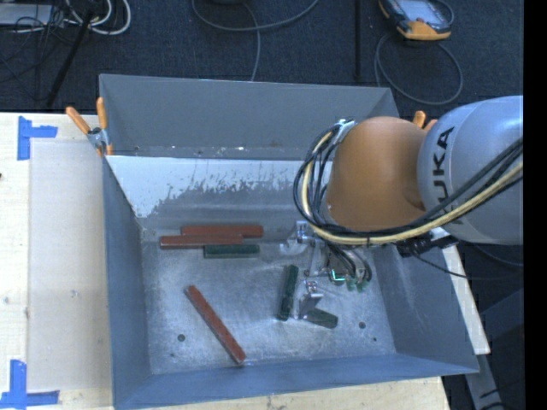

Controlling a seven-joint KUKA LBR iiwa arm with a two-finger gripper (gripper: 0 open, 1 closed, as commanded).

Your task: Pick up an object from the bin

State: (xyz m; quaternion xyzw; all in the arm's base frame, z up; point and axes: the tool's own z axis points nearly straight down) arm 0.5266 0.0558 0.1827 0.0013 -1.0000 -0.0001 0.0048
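Fingers of the gripper (308,301) sit low near the floor of the bin (214,126), but I cannot tell whether they are spread or closed, or whether they have hold of anything. Just to their left, right of the bin's middle, lies a long dark green stick (286,294). A shorter dark green piece (324,319) lies just right and below. Red-brown sticks (220,231) lie well apart to the left. This looks like the grasping step. The next move calls for closing squarely across one green stick, then lifting clear.

A slim dark green bar (287,293) lies flat on the bin (256,314) floor toward the right wall, running nearly front to back. Just beside it, nearer the front-right corner, lies a shorter dark green piece (325,319), perhaps partly hidden.
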